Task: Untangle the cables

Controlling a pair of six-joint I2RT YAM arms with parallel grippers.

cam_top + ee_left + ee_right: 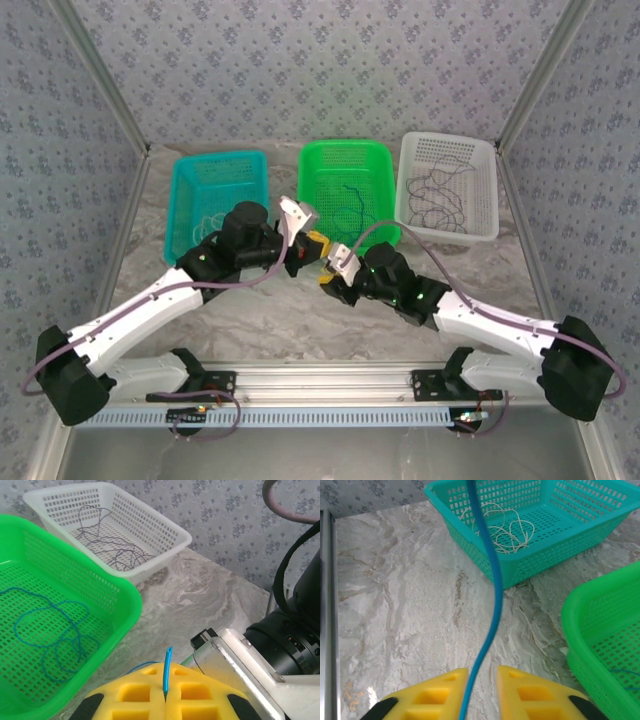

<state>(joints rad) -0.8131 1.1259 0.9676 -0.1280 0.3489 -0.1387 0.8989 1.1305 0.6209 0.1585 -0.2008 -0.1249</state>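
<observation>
A thin blue cable (495,595) runs slack between my two grippers over the marble table. My left gripper (165,695) is shut on one end of it, and a short blue tip (167,672) sticks up from the closed yellow pads. The right gripper (482,680) straddles the same strand with its jaws narrowly apart; the strand lies against the left pad. More blue cable (50,630) lies coiled in the green basket (125,597). A dark cable (107,545) lies in the white basket (165,530). A pale cable (502,527) lies in the teal basket (555,555).
Three baskets stand side by side at the back: teal (185,200), green (345,150) and white (447,140). Both grippers (312,243) (327,283) meet just in front of the green one. The right arm's wrist (250,665) sits close beside my left fingers.
</observation>
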